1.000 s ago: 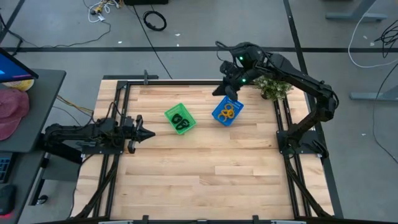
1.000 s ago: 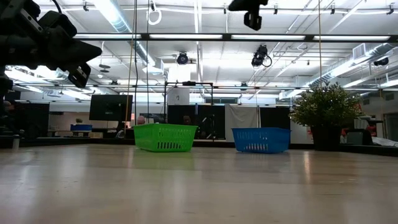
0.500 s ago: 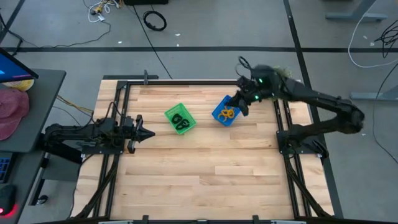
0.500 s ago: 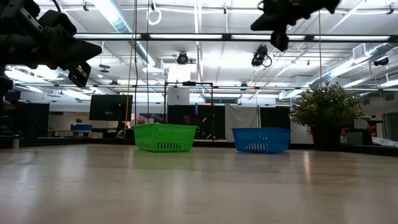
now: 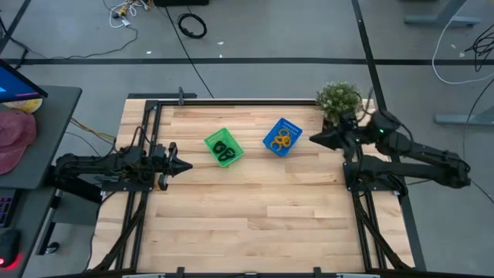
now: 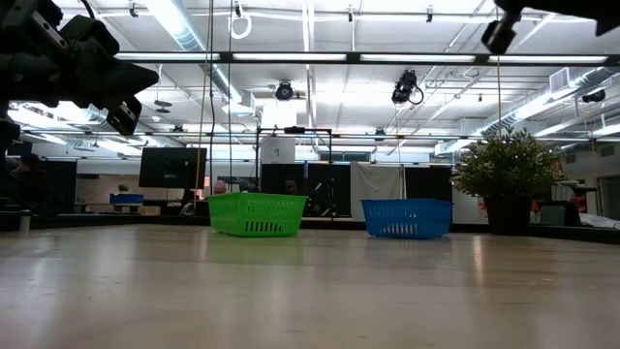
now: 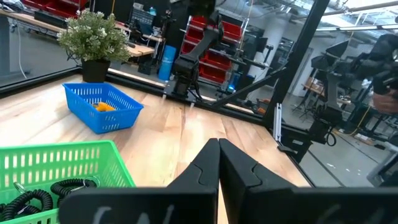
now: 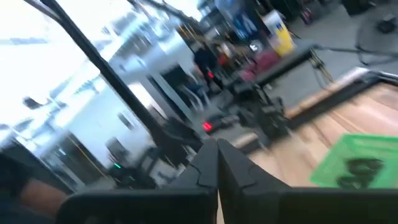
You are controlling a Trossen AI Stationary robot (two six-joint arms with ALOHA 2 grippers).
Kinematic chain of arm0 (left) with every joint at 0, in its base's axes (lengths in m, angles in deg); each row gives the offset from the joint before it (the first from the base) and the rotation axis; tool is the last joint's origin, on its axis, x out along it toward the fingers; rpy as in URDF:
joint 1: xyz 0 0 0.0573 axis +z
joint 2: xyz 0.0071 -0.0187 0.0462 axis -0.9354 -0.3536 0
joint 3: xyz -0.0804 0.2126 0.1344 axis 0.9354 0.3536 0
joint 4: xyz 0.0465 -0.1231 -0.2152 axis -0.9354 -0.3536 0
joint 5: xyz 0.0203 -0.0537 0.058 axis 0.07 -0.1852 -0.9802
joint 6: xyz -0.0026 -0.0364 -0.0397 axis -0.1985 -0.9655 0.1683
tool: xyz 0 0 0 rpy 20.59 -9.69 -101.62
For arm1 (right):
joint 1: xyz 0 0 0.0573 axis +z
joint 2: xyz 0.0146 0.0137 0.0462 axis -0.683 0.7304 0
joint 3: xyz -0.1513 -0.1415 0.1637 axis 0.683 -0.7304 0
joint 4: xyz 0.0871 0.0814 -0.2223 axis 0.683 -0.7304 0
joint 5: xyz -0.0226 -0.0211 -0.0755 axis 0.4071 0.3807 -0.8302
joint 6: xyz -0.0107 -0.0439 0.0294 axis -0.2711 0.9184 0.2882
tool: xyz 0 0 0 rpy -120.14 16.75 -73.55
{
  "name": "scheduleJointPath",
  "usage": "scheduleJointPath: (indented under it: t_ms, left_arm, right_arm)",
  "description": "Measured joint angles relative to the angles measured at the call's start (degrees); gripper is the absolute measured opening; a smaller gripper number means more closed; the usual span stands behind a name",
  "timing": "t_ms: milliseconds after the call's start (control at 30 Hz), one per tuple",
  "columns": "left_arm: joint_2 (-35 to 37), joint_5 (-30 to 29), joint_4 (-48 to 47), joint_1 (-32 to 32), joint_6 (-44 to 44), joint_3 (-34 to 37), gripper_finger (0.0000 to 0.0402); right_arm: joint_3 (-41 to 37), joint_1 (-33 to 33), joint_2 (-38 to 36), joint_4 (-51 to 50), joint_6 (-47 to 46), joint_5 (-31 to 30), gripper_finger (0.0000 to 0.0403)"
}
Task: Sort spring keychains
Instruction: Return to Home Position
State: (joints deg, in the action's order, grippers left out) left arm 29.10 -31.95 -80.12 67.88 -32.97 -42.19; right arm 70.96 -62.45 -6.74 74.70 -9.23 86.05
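Wooden planks cover the desk [image 5: 255,208], and nothing loose shows on its bare boards. The black keychains [image 5: 225,149] lie in the green basket [image 5: 208,140], left of centre toward the far side. The orange keychains [image 5: 282,140] lie in the blue basket [image 5: 269,142], just to its right. By that layout, the sorting looks finished and only the retreat to rest remains.

The left hand [image 5: 185,165] hangs at the left edge of the desk, clenched with its fingers pressed together and holding nothing. The right hand [image 5: 312,140] is at the right edge, also clenched and empty. It points toward the blue basket and sits close beside the potted plant [image 5: 338,99] at the far right corner.

To do this step well, the right arm should fold back along its own side and keep its height, as the level view shows it well above the baskets. Its elbow and wrist should stay off the plant's leaves. The fingers are best kept together so nothing snags. A slow, level pull-back should avoid nudging the blue basket, and the arm can settle in a pose mirroring the left arm's.
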Motion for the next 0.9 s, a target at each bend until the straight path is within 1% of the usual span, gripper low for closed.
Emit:
scheduleJointPath:
  t_ms: [67, 167, 333, 500, 667, 800, 900]
  left_arm:
    - [0.0, 0.0, 0.01, 0.0, 0.0, 0.0, 0.0005]
    - [0.0, 0.0, 0.01, 0.0, -0.02, 0.0, 0.0005]
    - [0.0, 0.0, 0.01, 0.0, -0.02, 0.0, 0.0005]
    - [0.0, 0.0, 0.0, 0.0, -0.02, 0.0, 0.0005]
    - [0.0, 0.0, 0.01, -0.01, -0.02, 0.0, 0.0005]
    - [0.0, 0.0, 0.0, -0.01, -0.02, 0.0, 0.0005]
    - [0.0, -0.01, 0.01, -0.01, -0.02, 0.0, 0.0005]
  right_arm:
    - [-3.17, 1.34, -3.62, 3.71, -3.34, -0.87, 0.0001]
    - [-6.85, 4.5, -8.46, 7.4, -5.21, -3.7, 0.0]
    - [-11.74, 11.76, -14.83, 7.26, -6.0, -11.5, 0.0]
    - [-14.78, 17.67, -17.53, 7.34, -3.31, -17.17, 0.0]
    - [-16.94, 19.58, -21.08, 4.54, -0.75, -18.01, 0.0]
    - [-17.83, 19.66, -26.07, 2.65, 0.59, -19.38, 0.0]
    - [-17.89, 19.66, -30.08, -0.57, 1.36, -21.49, 0.0]
